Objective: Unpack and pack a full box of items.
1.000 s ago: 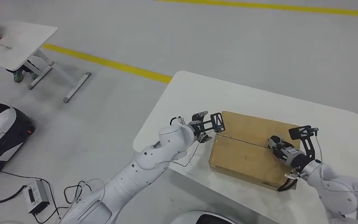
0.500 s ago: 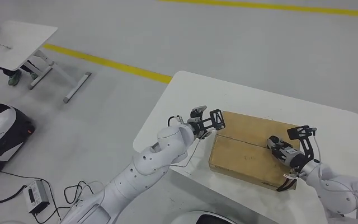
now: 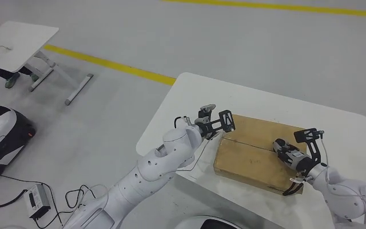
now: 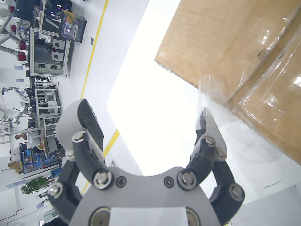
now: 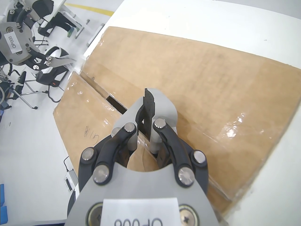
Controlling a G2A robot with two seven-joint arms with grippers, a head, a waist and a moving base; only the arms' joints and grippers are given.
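A flat brown cardboard box (image 3: 257,163) lies on the white table (image 3: 194,97), its two top flaps closed along a taped middle seam. My left gripper (image 3: 218,118) is at the box's left end, open, jaws wide apart. In the left wrist view one fingertip (image 4: 204,121) touches loose clear tape (image 4: 207,90) hanging from the box (image 4: 211,24) at the seam's end. My right gripper (image 5: 147,104) is shut, low over the seam near the box's right end (image 3: 280,146). A small dark gap (image 5: 114,101) shows between the flaps.
The box sits close to the table's near edge. Bare tabletop (image 5: 188,8) lies beyond the box and to its left. On the floor stand a small white table (image 3: 26,43) and a yellow line (image 3: 108,64).
My left gripper has risen a little and turned. The right gripper and the box have hardly moved.
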